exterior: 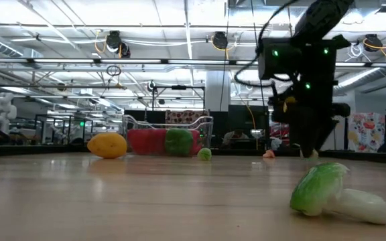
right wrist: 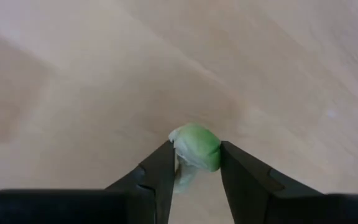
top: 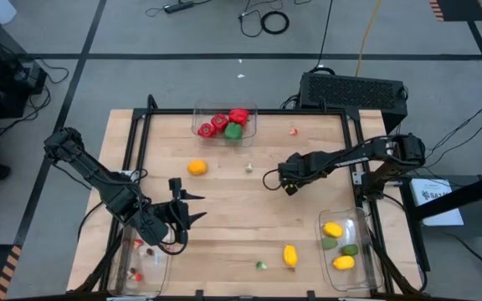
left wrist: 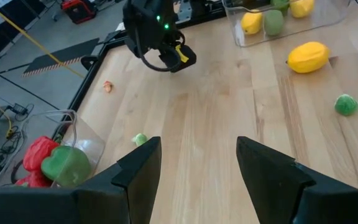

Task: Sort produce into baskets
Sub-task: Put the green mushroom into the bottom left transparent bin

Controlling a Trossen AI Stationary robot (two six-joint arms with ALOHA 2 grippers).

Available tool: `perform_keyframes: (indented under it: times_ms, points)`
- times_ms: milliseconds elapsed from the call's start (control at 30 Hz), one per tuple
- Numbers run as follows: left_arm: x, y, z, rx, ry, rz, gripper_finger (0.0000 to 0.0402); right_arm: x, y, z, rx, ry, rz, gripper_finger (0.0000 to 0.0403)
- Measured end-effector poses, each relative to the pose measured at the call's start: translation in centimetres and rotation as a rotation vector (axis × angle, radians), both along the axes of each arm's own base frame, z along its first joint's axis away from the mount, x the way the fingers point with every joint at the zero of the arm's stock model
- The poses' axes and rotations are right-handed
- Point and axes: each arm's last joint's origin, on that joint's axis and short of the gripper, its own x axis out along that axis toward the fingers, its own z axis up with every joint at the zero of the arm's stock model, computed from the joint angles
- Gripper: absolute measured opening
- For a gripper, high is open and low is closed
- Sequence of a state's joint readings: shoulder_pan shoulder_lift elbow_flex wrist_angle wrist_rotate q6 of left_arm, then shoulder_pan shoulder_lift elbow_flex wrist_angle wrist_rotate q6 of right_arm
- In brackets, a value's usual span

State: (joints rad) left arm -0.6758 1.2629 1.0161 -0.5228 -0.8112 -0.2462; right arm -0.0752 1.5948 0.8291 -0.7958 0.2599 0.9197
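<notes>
My right gripper (top: 302, 176) is near the table's middle, shut on a small green-and-white vegetable bit (right wrist: 195, 148). My left gripper (top: 192, 209) is open and empty over the near left of the table, next to a clear bin (top: 141, 266) holding tiny bits. A far bin (top: 224, 124) holds red and green peppers. A near-right bin (top: 341, 244) holds lemons and limes. An orange (top: 197, 167), a lemon (top: 289, 255), a leafy green-and-white bit (exterior: 327, 194), a small green bit (top: 248, 169) and a red bit (top: 293, 131) lie loose on the table. My right gripper pinches the bit's green head (right wrist: 197, 144) between its two fingertips (right wrist: 160, 168), one on each side. The fingers point steeply down at the table. The paler stem end (right wrist: 184, 177) hangs back between the fingers. Whether the bit is clear of the table I cannot tell.
Bare wood lies between the two grippers and across the table's middle. A black frame (top: 141, 125) runs along the table's edges. The loose lemon also shows in the left wrist view (left wrist: 307, 57), in front of the near-right bin (left wrist: 278, 18).
</notes>
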Motion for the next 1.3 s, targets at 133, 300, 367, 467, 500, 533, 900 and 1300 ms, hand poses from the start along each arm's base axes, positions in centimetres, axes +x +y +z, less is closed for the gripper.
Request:
perform_keyframes:
  times_ms: [133,300,367,467,500,533,900,1300]
  points:
    - [0.0,0.0,0.0,0.000,0.000,0.000,0.0216,1.8,1.0,1.5,-0.006,-0.094,0.078,0.0118]
    - [0.1,-0.1,0.1,-0.010,-0.013,0.001,0.0216,4.7,2.7,4.2,-0.019,-0.271,0.197,0.0118]
    - [0.2,-0.1,0.2,-0.023,-0.029,0.001,0.0216,5.9,3.5,5.5,-0.031,-0.365,0.263,0.0118]
    - [0.3,-0.2,0.4,-0.035,-0.045,0.001,0.0216,7.8,4.7,7.7,-0.069,-0.508,0.411,0.0118]
    - [0.3,-0.2,0.4,-0.039,-0.050,0.001,0.0216,8.3,5.1,8.4,-0.091,-0.551,0.470,0.0118]
    - [0.3,-0.2,0.5,-0.046,-0.056,0.002,0.0216,8.8,5.5,9.2,-0.118,-0.594,0.533,0.0118]
    - [0.6,-0.7,1.1,-0.216,-0.157,0.054,0.0216,10.9,8.8,13.2,-0.440,-0.827,1.023,0.0119]
    - [1.6,-3.4,0.5,-0.311,-0.332,0.065,0.0216,11.4,11.3,16.5,-0.700,-1.104,1.196,0.0119]
